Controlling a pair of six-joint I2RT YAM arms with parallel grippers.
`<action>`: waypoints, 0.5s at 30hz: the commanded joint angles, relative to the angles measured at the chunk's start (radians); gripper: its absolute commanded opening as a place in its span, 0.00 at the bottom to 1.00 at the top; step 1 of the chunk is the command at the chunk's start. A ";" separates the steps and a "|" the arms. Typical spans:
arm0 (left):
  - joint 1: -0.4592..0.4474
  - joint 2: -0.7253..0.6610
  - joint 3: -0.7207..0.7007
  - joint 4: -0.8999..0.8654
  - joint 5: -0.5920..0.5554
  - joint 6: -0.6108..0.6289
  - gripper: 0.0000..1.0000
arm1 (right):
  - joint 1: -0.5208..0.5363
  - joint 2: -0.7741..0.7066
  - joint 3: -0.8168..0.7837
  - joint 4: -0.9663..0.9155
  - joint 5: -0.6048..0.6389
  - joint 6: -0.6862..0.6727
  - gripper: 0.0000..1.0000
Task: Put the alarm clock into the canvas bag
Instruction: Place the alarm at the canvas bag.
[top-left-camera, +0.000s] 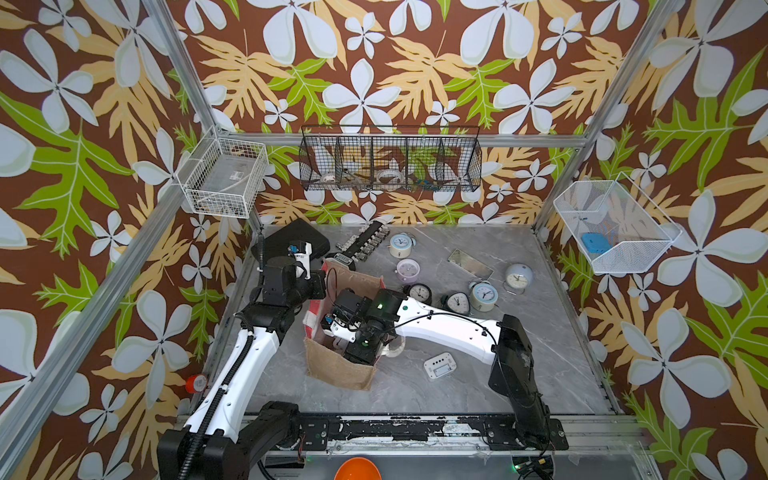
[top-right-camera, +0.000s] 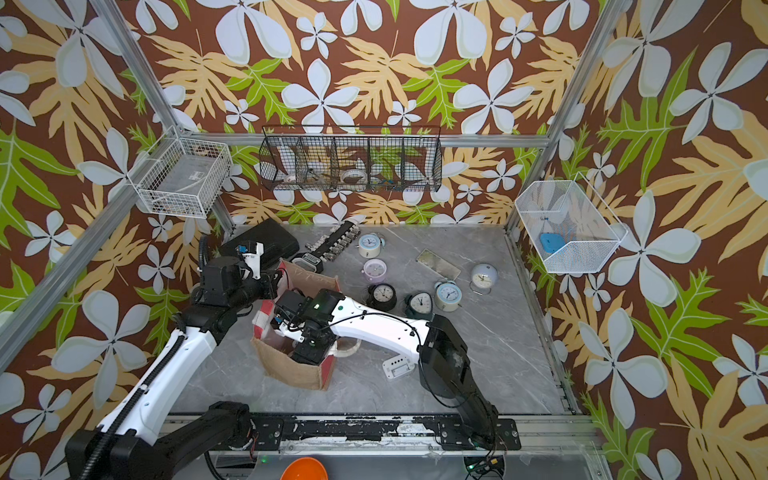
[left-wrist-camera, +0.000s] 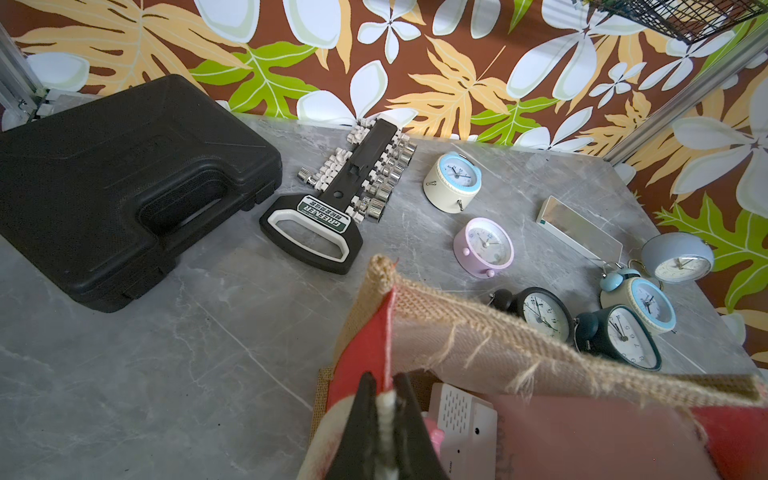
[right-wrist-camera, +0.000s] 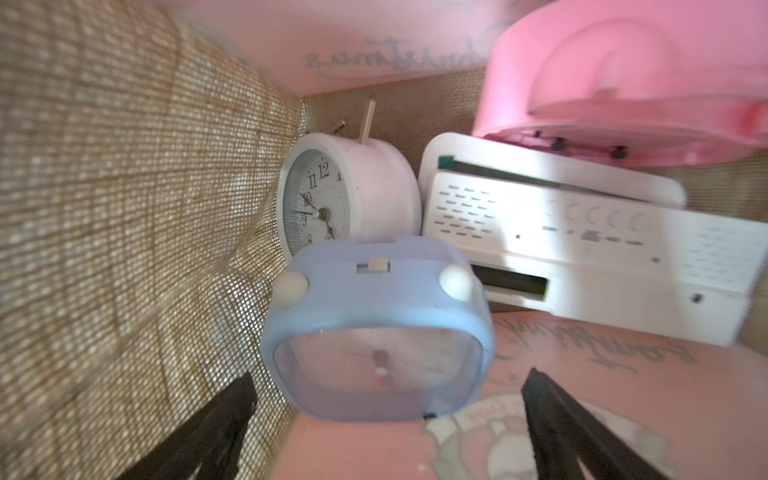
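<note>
- now we hold the canvas bag (top-left-camera: 338, 370) by its rim, left gripper (left-wrist-camera: 384, 380) clamped shut on it.
- our right gripper (right-wrist-camera: 390, 382) sits inside, jaws wide apart.
- the blue alarm clock (right-wrist-camera: 376, 316) lies loose between them in the bag; release looks done, so next we lift straight out.

Inside canvas bag (right-wrist-camera: 124, 208): blue alarm clock (right-wrist-camera: 376, 332) sits btwn right gripper (right-wrist-camera: 390, 382) fingers, spread wide, not touching it. Behind: white round clock (right-wrist-camera: 349, 195) beside white digital clock (right-wrist-camera: 582, 257). Pink clock (right-wrist-camera: 623, 75) above that. Bit blurry.
</note>
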 joint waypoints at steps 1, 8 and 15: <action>0.002 0.000 0.007 0.010 -0.002 0.005 0.00 | 0.000 -0.032 0.003 -0.008 0.030 0.015 1.00; 0.002 0.001 0.007 0.010 -0.002 0.006 0.00 | 0.001 -0.087 0.030 0.014 0.107 0.050 1.00; 0.002 0.003 0.007 0.008 0.001 0.006 0.00 | -0.012 -0.150 0.039 0.059 0.194 0.082 1.00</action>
